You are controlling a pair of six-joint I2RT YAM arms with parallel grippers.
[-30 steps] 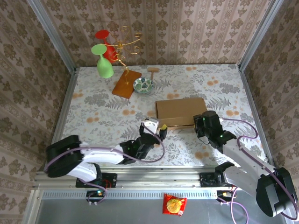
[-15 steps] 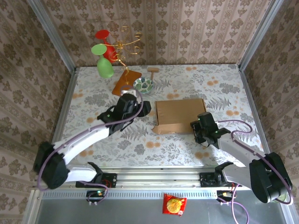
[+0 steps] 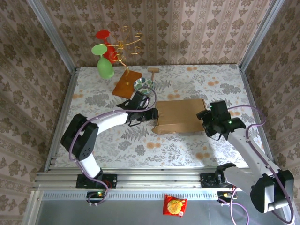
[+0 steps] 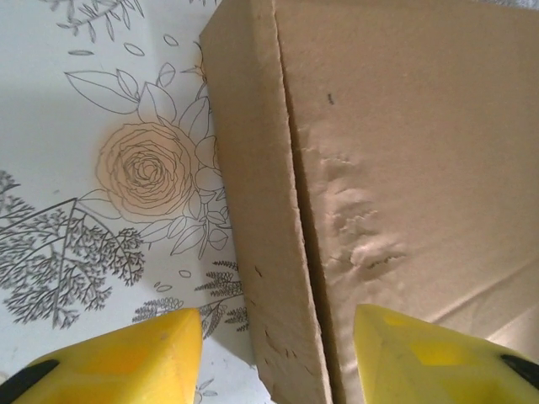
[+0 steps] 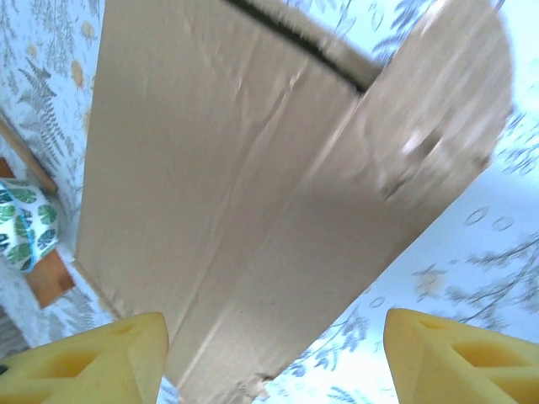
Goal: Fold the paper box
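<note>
paper box (image 3: 180, 116): closed flat, mid-table, right of centre | left gripper (image 3: 154, 114): fingers apart, straddling the box's left edge | right gripper (image 3: 206, 123): fingers wide apart at the box's right end

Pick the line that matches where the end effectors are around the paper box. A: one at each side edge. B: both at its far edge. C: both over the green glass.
A: the left end effector sits at the paper box's left edge, the right end effector at its right edge.
</note>
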